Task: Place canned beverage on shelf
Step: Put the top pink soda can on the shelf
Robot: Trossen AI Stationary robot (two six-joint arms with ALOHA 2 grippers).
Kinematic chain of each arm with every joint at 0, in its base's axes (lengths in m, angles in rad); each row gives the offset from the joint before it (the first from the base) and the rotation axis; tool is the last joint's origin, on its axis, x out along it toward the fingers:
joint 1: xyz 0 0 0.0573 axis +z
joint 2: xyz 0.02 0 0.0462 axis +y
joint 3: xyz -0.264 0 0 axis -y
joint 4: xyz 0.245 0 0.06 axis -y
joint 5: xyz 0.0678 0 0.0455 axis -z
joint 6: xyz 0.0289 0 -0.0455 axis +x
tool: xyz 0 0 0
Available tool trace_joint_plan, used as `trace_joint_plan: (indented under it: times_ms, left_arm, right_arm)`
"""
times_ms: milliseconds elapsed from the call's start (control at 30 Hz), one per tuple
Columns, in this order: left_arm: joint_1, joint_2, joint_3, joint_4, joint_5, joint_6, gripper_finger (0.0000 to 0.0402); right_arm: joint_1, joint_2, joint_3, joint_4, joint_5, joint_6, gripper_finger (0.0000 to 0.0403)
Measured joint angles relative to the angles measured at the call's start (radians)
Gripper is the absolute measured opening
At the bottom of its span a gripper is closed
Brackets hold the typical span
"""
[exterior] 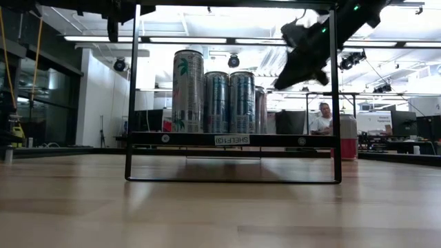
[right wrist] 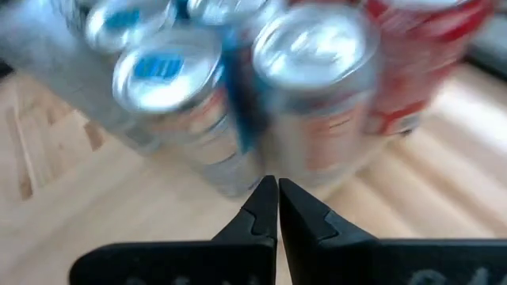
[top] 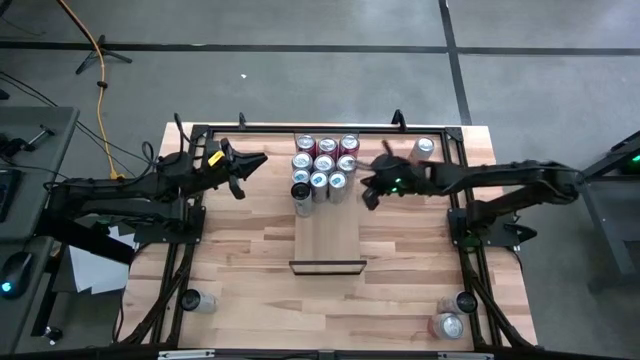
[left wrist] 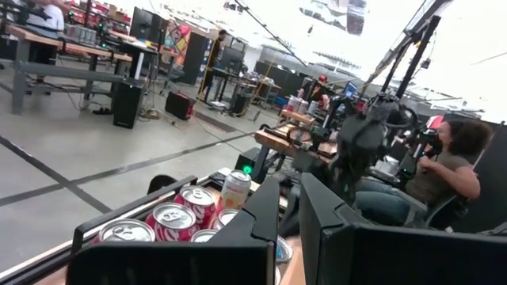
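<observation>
The cans [top: 324, 165] stand in a tight cluster at the far end of the shelf [top: 328, 238]. You should expect smooth, slippery, easily dented walls, so take one at mid-height. The right gripper [right wrist: 277, 188] hovers just beside the cluster, fingers together, holding nothing. The left gripper [top: 258, 160] waits near, also closed and empty.

A grey concrete floor [top: 300, 25] crossed by dark tape lines surrounds the butcher-block counter [top: 250, 250]. At ten o'clock in the high view, a yellow cable [top: 100, 60] trails across it. Long ceiling light strips [exterior: 200, 39] glow over an open workshop. Far workbenches [left wrist: 55, 39] stand with monitors and gear, and a seated person [left wrist: 444, 158] is at three o'clock in the left wrist view
</observation>
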Motion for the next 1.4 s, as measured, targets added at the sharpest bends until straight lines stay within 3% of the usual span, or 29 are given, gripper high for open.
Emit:
trace_joint_plan:
  times_ms: [233,433,567,733,1400]
  left_arm:
    - [0.018,0.002,0.015,0.059,0.06,0.007,0.0]
    - [0.083,0.05,0.105,0.066,0.147,-0.001,0.0]
    - [0.105,0.093,0.137,0.062,0.261,0.072,0.0]
    - [0.109,0.126,0.143,0.06,0.287,0.064,0.0]
    - [0.109,0.133,0.143,0.057,0.283,0.071,0.0001]
  right_arm:
    - [-0.053,-0.246,0.0,-0.078,0.028,-0.028,0.0]
    - [-0.061,-0.372,0.0,0.105,0.022,-0.077,0.0]
    - [-0.061,-0.385,0.0,0.238,-0.045,-0.137,0.0]
    - [-0.061,-0.369,0.0,0.273,-0.142,-0.162,0.0]
    - [-0.061,-0.36,0.0,0.273,-0.142,-0.158,0.0]
